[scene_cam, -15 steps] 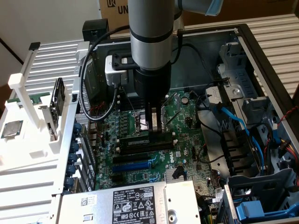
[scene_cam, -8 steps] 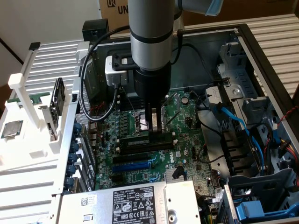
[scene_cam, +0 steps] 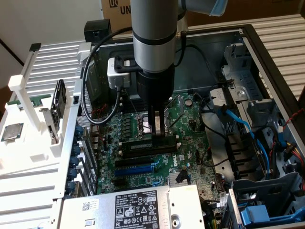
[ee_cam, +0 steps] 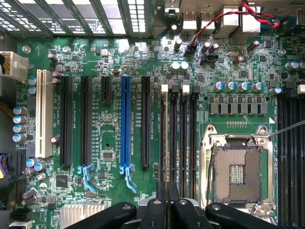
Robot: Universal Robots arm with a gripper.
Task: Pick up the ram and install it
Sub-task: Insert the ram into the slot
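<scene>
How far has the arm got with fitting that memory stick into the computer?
Done: the long, thin dark-green memory stick has been picked up and stands on edge among the long black memory slots. In hand: the gripper is closed on its upper edge. Left: it has not let go, and whether the stick is pushed fully home cannot be told.

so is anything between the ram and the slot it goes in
nothing visible. the gripper is closed on the ram, which sits along the black memory slots beside the processor socket; no cable or part shows between them. whether it is fully seated cannot be told.
</scene>
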